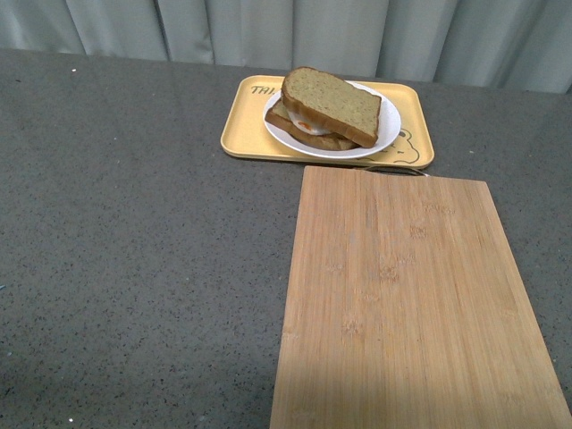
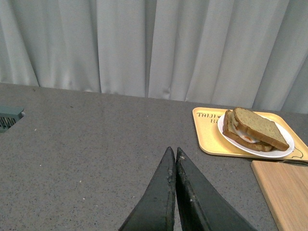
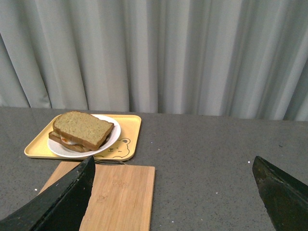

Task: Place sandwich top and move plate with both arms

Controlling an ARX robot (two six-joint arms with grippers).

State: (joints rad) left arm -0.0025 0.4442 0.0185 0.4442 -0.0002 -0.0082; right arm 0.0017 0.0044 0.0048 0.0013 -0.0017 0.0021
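The sandwich top [image 1: 332, 104], a plain brown bread slice, lies tilted on the egg-bearing lower slice on the small white plate [image 1: 389, 130]. The plate rests on a yellow tray. Both also show in the left wrist view, sandwich top [image 2: 260, 127] on plate [image 2: 288, 144], and in the right wrist view, sandwich top [image 3: 83, 127] on plate [image 3: 111, 139]. My left gripper [image 2: 172, 153] is shut with nothing between its fingers, well short of the tray. My right gripper [image 3: 173, 163] is open and empty over the dark table, away from the plate. Neither arm appears in the front view.
The yellow tray [image 1: 411, 152] with a bear drawing sits at the far side of the grey table, before a pale curtain. A bamboo cutting board [image 1: 411, 304] lies in front of it, reaching the near edge. A grey-green object [image 2: 9, 118] sits far off in the left wrist view.
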